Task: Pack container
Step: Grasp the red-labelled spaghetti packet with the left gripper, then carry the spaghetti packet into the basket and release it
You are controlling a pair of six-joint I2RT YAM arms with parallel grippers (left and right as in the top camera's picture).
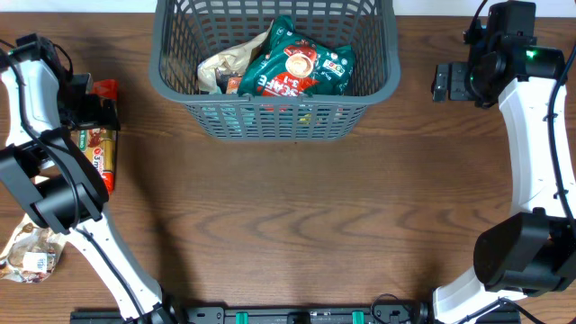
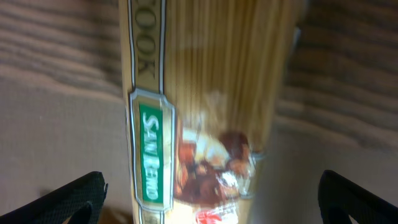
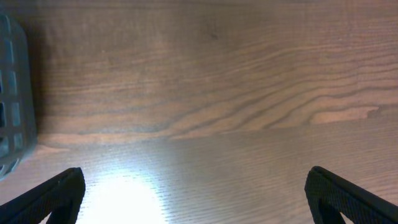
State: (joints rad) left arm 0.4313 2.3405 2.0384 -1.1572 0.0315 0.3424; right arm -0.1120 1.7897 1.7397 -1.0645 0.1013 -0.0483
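From above, the dark grey basket [image 1: 277,115] stands at the far middle of the wooden worktop [image 1: 297,216]. Inside it lie a green coffee packet [image 1: 301,63] and, to its left, a pale crinkled bag [image 1: 225,65]; the coffee packet partly overlaps the bag. The left end effector [image 1: 94,112] hangs over a long spaghetti packet [image 1: 102,157] that lies flat near the left edge of the worktop, well apart from the basket. A crumpled clear bag [image 1: 31,252] lies near the left front corner, partly under the left arm. The right end effector [image 1: 441,81] is held just to the right of the basket, not touching it, above bare wood.

In the left wrist view, the spaghetti packet [image 2: 205,93] fills the middle of the frame, its green label and food picture in view, though blurred. The left end effector [image 2: 211,180] has its fingers [image 2: 78,199] spread wide to either side of the packet, neither one touching it.

In the right wrist view, the right end effector [image 3: 193,177] is likewise spread wide, its fingers [image 3: 53,196] at the two lower corners with only worktop [image 3: 211,87] between them. A rounded corner of the basket [image 3: 12,93] shows at the left edge, resting on the wood.
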